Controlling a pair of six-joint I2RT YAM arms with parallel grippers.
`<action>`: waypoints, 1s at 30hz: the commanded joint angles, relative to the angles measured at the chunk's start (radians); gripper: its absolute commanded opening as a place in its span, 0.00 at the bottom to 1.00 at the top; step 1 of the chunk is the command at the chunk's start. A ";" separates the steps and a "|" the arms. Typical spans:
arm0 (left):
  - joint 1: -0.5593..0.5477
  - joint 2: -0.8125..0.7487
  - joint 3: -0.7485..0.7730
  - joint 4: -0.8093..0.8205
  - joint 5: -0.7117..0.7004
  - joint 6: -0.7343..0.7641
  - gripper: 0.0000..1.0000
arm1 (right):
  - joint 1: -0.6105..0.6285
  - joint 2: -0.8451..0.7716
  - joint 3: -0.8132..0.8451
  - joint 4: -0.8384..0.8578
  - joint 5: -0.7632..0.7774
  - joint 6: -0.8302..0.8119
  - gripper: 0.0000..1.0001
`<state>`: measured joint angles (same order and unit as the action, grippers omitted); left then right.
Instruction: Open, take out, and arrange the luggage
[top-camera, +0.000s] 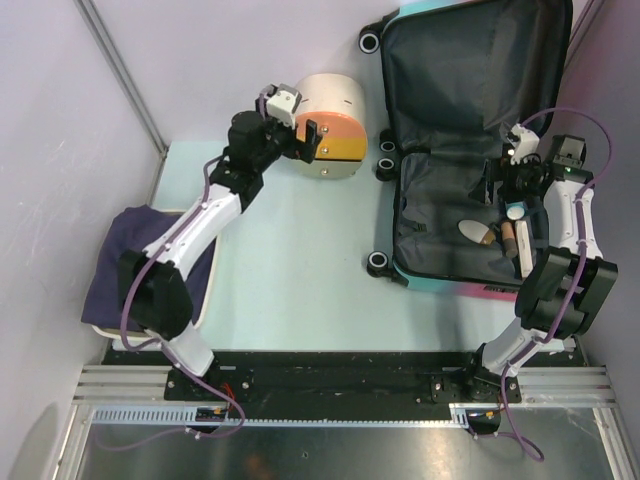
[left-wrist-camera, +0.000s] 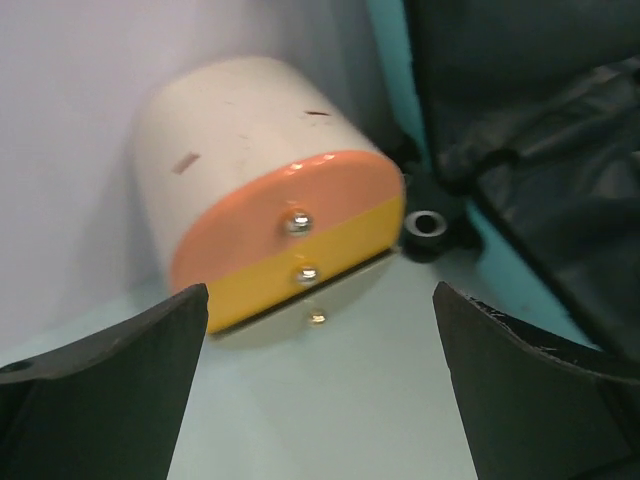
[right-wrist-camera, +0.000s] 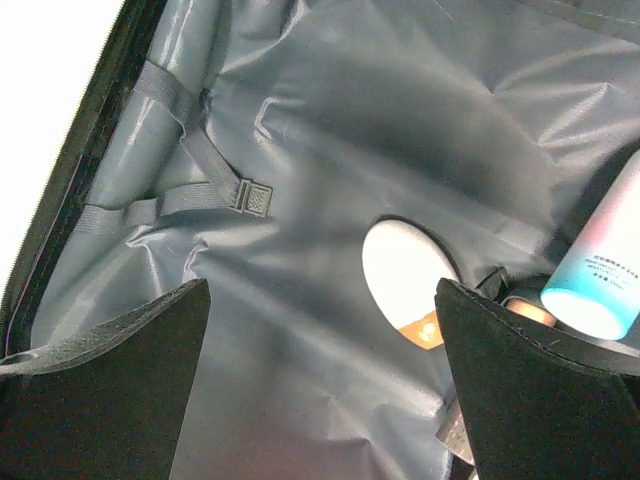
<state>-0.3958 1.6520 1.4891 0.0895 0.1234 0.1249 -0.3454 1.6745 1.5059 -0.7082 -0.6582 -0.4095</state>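
Observation:
The luggage (top-camera: 420, 270) lies open at the right of the table, its lid raised at the back and its dark grey lining (right-wrist-camera: 330, 130) showing. Inside lie a white oval item with an orange end (top-camera: 474, 232), also in the right wrist view (right-wrist-camera: 405, 275), a white-and-blue bottle (right-wrist-camera: 605, 265) and a tan tube (top-camera: 508, 236). My right gripper (top-camera: 505, 185) hovers open and empty over the lining, just above these items. My left gripper (top-camera: 300, 140) is open and empty, close in front of the cream cylindrical box (top-camera: 330, 125).
The cream box's orange and yellow drawers (left-wrist-camera: 290, 245) face my left gripper, each with a metal knob. A black suitcase wheel (left-wrist-camera: 425, 225) sits right of the box. A dark blue cloth (top-camera: 120, 255) lies on a white tray (top-camera: 205, 290) at the left.

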 joint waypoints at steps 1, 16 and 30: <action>0.035 0.100 0.086 0.007 0.219 -0.370 0.99 | -0.003 -0.042 -0.007 0.081 -0.047 0.021 1.00; 0.078 0.426 0.336 0.030 0.265 -0.832 0.81 | -0.004 -0.036 -0.009 0.082 0.015 0.083 1.00; 0.109 0.555 0.454 0.024 0.234 -1.085 0.65 | -0.001 0.045 0.114 0.015 0.077 0.103 1.00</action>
<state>-0.3042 2.1761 1.8523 0.0948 0.3687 -0.8520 -0.3481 1.7107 1.5631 -0.6762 -0.6052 -0.3149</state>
